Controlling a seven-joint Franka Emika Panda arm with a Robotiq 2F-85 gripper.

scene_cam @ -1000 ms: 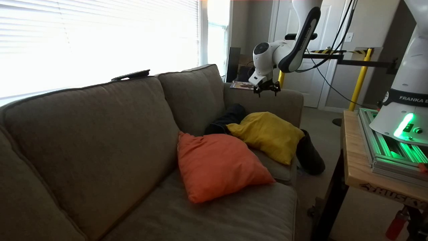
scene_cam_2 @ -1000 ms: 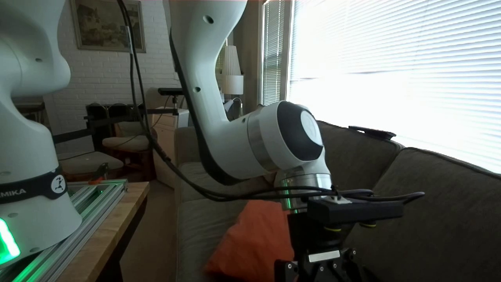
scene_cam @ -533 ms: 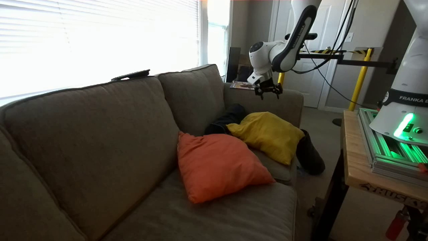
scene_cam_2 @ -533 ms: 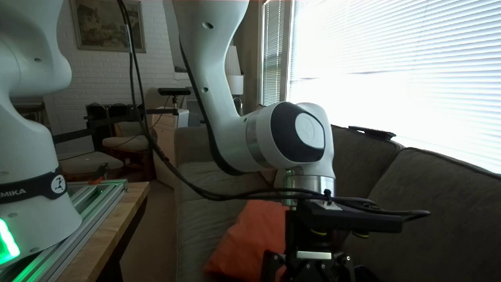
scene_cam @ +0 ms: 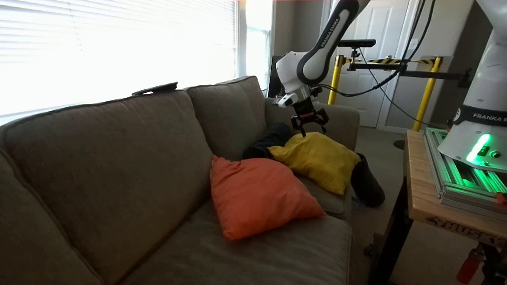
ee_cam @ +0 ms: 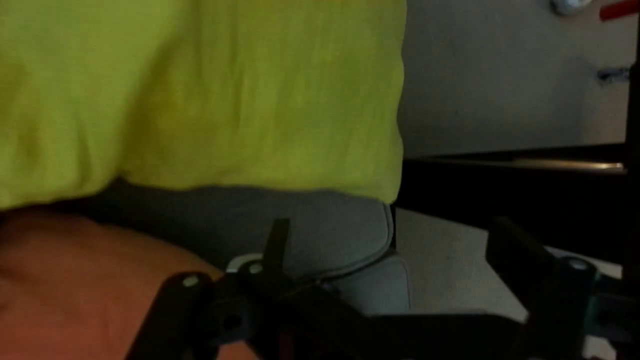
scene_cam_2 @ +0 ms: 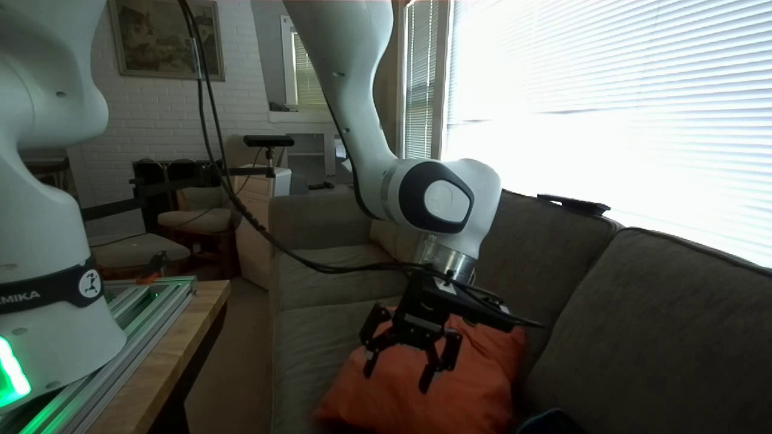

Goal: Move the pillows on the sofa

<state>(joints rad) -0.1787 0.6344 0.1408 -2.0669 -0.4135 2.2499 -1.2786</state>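
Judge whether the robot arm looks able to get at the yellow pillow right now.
Probably yes: the spread fingers hold nothing, and in an exterior view nothing lies on top of the yellow pillow.

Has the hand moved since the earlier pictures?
Yes: in an exterior view, the hand now shows lower in the picture, judged against the sofa's armrest.

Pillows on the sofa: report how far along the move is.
Done: no finished move can be confirmed; the yellow pillow and orange pillow both lie on the sofa, with no goal spot marked.
In hand: perhaps an approach; the gripper hangs open and empty above the sofa, the yellow pillow filling much of the wrist view.
Left: probably grasp, lift and set-down, as neither pillow is held.
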